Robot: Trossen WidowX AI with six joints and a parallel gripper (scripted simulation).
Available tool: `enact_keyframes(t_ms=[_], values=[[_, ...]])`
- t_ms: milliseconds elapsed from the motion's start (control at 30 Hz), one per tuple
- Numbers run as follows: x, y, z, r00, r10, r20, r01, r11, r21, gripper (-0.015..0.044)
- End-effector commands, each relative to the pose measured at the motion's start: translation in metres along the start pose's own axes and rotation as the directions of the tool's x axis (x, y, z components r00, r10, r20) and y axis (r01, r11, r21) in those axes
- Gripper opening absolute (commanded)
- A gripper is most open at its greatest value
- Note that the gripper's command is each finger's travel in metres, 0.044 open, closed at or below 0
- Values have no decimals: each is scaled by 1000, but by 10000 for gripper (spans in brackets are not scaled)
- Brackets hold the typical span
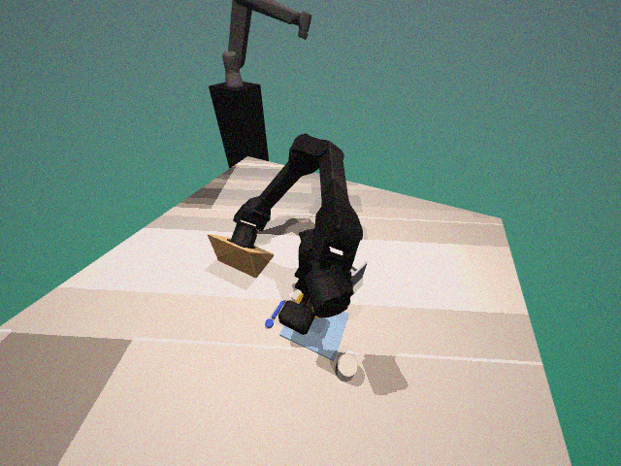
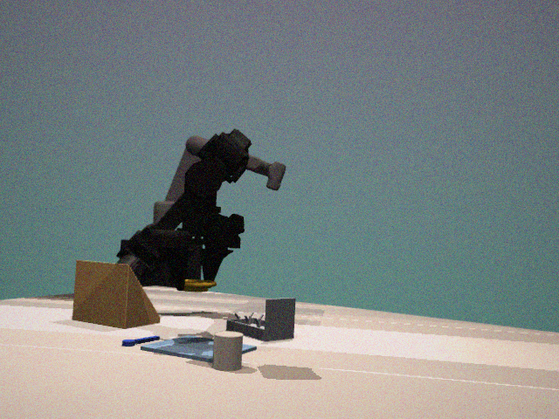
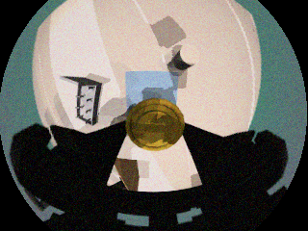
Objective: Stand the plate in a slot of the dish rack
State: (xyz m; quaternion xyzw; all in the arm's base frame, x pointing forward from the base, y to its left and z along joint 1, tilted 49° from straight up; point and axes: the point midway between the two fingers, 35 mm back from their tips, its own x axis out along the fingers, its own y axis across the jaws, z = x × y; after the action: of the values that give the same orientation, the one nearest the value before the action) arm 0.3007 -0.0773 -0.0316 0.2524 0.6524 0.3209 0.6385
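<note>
The gripper [image 2: 198,276] clamps the yellow plate [image 2: 198,285] flat between wide-spread fingers, lifted above the table's middle [image 2: 406,352]

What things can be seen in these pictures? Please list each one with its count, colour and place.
plate: one, yellow, held flat in the gripper, lifted above the table
mat: one, light blue, flat on the table, below the plate
rack: one, dark grey, on the table behind the mat
cylinder: one, beige, standing at the mat's near edge
spoon: one, blue, lying beside the mat
wedge: one, brown, on the table under the arm's base
table: one, beige with paler and darker patches
gripper: one, black, shut on the plate
</note>
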Motion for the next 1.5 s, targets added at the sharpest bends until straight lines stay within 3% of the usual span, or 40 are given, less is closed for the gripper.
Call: enact_keyframes(t_ms=[0, 367, 767, 1100, 1467], values=[[-16, 0, 1, 1000, -5, 1, 5, 1000, -9, 0], [-48, 1, 0, 1000, -1, 0, 1, 1000, -5, 0], [-56, 53, -1, 1000, -7, 7, 3, 925, 380, 0], [-59, 98, -9, 1000, -9, 14, -2, 741, 671, 0], [-58, 144, -23, 1000, -8, 20, -15, 439, 898, 0]])
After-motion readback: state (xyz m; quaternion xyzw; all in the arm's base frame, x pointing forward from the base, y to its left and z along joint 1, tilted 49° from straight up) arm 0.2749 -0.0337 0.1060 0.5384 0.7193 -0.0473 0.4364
